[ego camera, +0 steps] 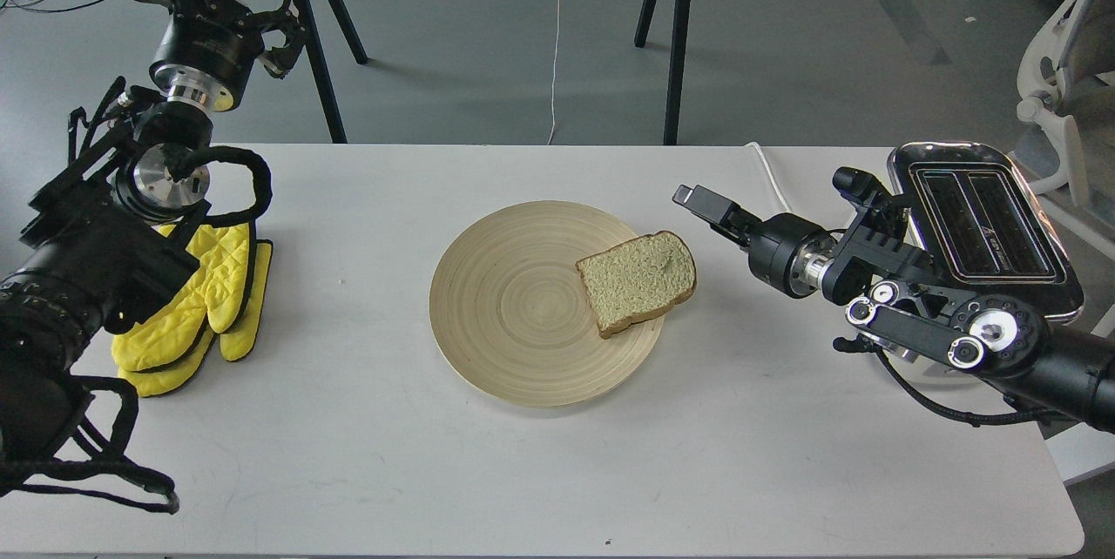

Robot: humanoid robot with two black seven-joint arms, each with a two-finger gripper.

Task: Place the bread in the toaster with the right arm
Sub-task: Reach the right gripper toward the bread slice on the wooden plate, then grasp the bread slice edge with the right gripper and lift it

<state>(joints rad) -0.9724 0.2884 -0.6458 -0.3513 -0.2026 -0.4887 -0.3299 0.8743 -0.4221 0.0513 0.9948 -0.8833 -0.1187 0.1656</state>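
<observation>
Head view: a slice of bread lies flat on the right-hand rim of a pale wooden plate at the centre of a white table, its rounded crust end pointing toward the upper right of the frame and its corner overhanging the plate's edge. The right gripper, at the far end of the black right arm reaching in from the right edge, hangs just up and to the right of the slice, near it but clear of it; seen dark and side-on, its fingers cannot be told apart, so open or closed is not shown. The bread sits down and to the left of that tip, while the chrome-topped toaster stands behind the arm at right, slots facing up. The left gripper is raised at upper left, well apart from the plate above yellow oven mitts, its fingers open. The right arm is plainly the nearer.
</observation>
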